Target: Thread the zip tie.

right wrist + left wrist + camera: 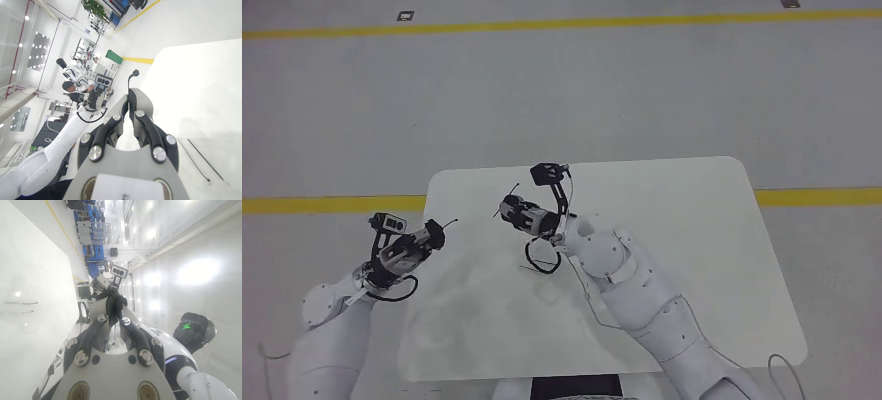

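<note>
Zip tie (135, 72) pinched shut in right end effector (129, 96) above worktop (198, 75), protruding so it can be threaded; left end effector (113, 296) clamps thin strand (448, 223).

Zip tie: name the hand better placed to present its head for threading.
Right, probably. The right hand is shut on the zip tie, head sticking out past its fingertips, over the table. The left hand sits at the table's edge.

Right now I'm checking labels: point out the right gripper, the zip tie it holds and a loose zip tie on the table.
right gripper (129, 96), right wrist view, between its fingertips
held zip tie (135, 72), right wrist view, head
loose zip tie (205, 160), right wrist view, mid-strap
</note>
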{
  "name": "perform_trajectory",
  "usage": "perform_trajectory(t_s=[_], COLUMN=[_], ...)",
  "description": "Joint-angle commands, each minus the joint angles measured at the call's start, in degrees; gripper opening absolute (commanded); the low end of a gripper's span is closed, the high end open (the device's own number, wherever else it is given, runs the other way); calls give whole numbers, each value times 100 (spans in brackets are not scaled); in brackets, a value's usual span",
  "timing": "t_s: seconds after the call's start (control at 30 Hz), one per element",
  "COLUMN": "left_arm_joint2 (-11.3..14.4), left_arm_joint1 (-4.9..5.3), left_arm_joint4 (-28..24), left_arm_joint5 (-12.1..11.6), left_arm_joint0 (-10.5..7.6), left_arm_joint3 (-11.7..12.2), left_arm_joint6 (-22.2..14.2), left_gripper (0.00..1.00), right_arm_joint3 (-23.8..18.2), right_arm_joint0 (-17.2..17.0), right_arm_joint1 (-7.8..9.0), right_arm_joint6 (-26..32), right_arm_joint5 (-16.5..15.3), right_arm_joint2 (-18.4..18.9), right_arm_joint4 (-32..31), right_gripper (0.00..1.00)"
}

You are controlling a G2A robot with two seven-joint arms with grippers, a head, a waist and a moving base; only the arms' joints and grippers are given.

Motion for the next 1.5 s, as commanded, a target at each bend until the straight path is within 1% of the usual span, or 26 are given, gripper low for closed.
perform_trajectory(t_s=[0.0, 0.13, 0.27, 0.37, 0.53, 0.63, 0.87, 1.03, 1.17, 1.47], left_arm_joint2=[-71, -187, -250, -292, -340, -342, -342, -342, -342, -342], left_arm_joint1=[-24, -96, -191, -267, -395, -402, -402, -402, -402, -402], left_arm_joint4=[20, 238, 412, 525, 647, 652, 652, 652, 652, 652], left_arm_joint5=[0, 0, 0, 0, 0, 0, 0, 0, 0, 0], left_arm_joint0=[-28, -40, -72, -99, -118, -118, -118, -118, -118, -118], left_arm_joint3=[17, 34, 76, 94, 81, 78, 78, 78, 78, 78], left_arm_joint6=[-35, -35, -35, -35, -35, -35, -35, -35, -35, -35], left_gripper=[0, 0, 0, 0, 0, 0, 0, 0, 0, 0], right_arm_joint3=[-42, -81, -76, -29, 141, 189, 189, 49, 64, 106], right_arm_joint0=[-36, -34, 46, 143, 350, 436, 436, 398, 421, 524], right_arm_joint1=[14, 37, 46, 32, -29, -51, -51, -48, -63, -87], right_arm_joint6=[-126, -254, -298, -318, -401, -413, -413, -460, -502, -571], right_arm_joint5=[-69, -271, -422, -406, -207, -106, -106, -81, -39, -61], right_arm_joint2=[-28, -99, -184, -300, -554, -682, -682, -832, -928, -1033], right_arm_joint4=[-96, -243, -313, -355, -357, -488, -488, -708, -753, -755], right_gripper=[0, 0, 0, 0, 0, 0, 0, 0, 0, 0])
